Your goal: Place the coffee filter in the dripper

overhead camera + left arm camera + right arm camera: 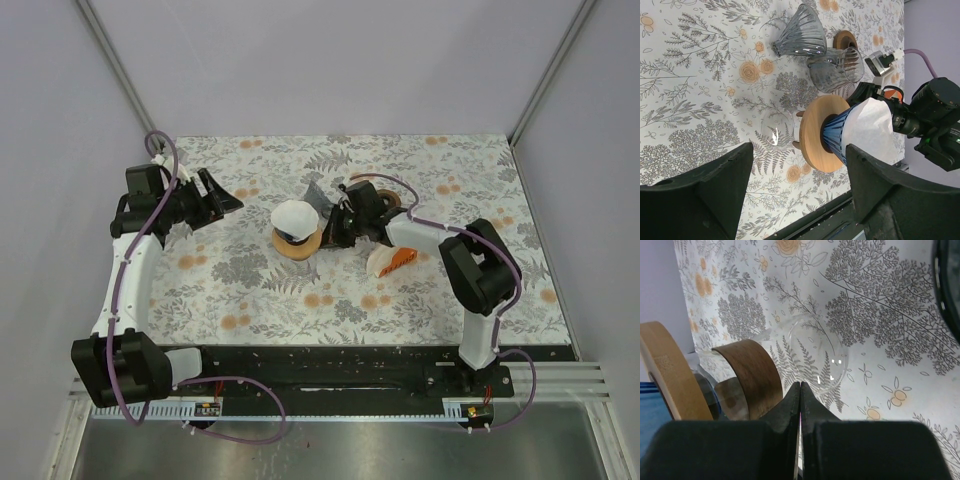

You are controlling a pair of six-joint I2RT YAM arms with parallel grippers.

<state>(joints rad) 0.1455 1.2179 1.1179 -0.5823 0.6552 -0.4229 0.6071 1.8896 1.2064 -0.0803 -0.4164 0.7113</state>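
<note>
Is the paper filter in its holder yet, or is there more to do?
Nearly done, it seems. The white filter sits in the blue dripper. The right gripper is shut beside it, holding nothing; the left gripper is open, off to the side. Likely left: backing that gripper away. How snugly the filter sits is unclear.

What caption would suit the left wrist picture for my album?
Open left gripper facing a white paper filter sitting in a blue dripper with wooden collar.
</note>
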